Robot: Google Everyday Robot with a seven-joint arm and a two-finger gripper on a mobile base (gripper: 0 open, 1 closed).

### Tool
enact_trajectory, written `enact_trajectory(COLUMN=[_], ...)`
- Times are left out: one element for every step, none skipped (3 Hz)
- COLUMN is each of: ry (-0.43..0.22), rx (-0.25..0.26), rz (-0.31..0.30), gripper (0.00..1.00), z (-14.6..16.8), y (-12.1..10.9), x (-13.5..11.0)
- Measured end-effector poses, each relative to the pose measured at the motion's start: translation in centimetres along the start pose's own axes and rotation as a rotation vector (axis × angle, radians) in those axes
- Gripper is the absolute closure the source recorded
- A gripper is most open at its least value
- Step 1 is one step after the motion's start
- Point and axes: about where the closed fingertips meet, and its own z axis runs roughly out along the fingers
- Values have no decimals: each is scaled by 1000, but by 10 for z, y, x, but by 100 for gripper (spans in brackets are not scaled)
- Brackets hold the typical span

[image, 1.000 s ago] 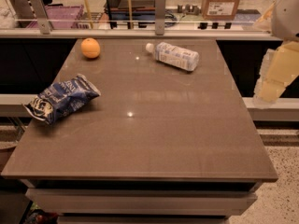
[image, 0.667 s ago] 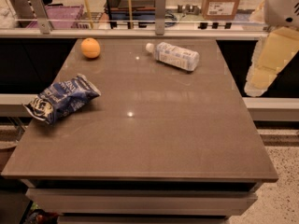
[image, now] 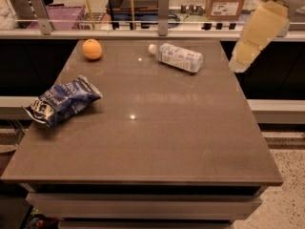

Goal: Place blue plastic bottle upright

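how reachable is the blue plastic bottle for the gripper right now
Probably yes. The gripper hangs just past the right edge of the table, near the blue plastic bottle lying on its side, with nothing between them. The orange and snack bag sit well to the left.

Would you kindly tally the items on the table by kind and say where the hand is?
blue plastic bottle: 1
orange: 1
snack bag: 1
Total: 3
The hand hovers beyond the table's right edge, near the bottle.

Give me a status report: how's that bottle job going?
Pincer hovering off the table's right edge. Blue plastic bottle untouched, on its side near far edge, cap leftward. Orange and snack bag well clear of it.
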Motion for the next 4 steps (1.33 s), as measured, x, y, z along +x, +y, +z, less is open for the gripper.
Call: enact_trajectory(ry=[-3,22,61,93], rx=[25,29,28,31], rz=[61,105,139,192], gripper=[0,0,0,0], z=[10,26,46,60], y=[-18,-31,-47,-61], x=[-12,-20,-28,-33])
